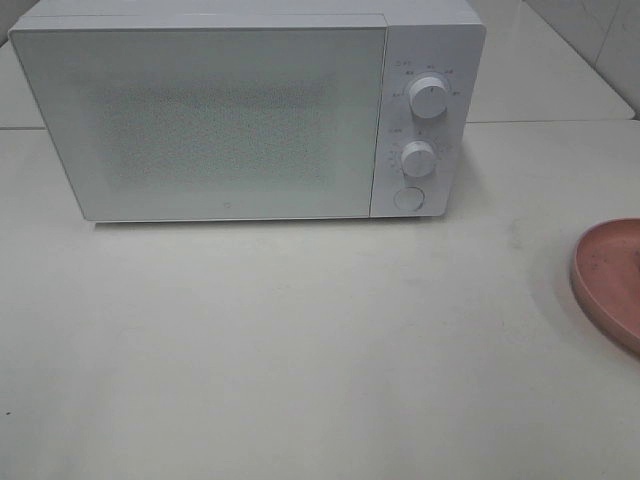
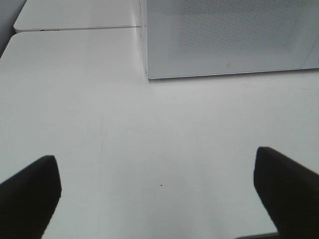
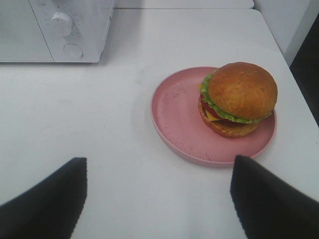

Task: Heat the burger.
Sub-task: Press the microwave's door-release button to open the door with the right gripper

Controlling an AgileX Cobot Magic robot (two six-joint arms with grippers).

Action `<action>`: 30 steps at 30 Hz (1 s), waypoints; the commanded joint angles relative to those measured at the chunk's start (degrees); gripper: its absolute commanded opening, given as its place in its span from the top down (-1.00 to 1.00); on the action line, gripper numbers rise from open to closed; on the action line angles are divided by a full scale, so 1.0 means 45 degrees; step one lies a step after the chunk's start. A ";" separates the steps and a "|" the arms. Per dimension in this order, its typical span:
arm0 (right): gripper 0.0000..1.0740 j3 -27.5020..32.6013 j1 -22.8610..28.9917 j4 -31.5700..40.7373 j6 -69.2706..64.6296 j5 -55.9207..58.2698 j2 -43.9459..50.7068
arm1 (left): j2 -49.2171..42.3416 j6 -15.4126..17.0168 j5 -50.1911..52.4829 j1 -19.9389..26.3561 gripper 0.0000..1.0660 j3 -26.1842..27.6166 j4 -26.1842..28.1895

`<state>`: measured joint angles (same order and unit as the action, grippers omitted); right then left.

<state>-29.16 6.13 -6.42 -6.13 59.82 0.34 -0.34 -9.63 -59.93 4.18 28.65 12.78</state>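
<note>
At the back of the surface [image 1: 300, 350], left of centre: microwave [image 1: 250, 115]. On its front, door [image 1: 180, 130] at left; at right, upper knob [image 1: 429, 98] over lower knob [image 1: 417, 158] over button [image 1: 408, 198]. Right of the microwave and nearer the front, well apart, at the surface's right side: plate [image 1: 605, 265]. On the plate, off-centre, away from the microwave: burger [image 3: 239, 97].
</note>
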 commanded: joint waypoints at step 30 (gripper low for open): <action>-0.40 -0.0357 0.0064 0.0242 -0.0025 -0.1019 -0.2381 | -0.0242 0.0051 0.0064 -0.0025 -0.88 -0.0038 0.0025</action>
<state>-30.37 6.13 -5.39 -6.13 56.32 -10.20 -0.34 -9.63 -59.93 4.18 28.65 12.78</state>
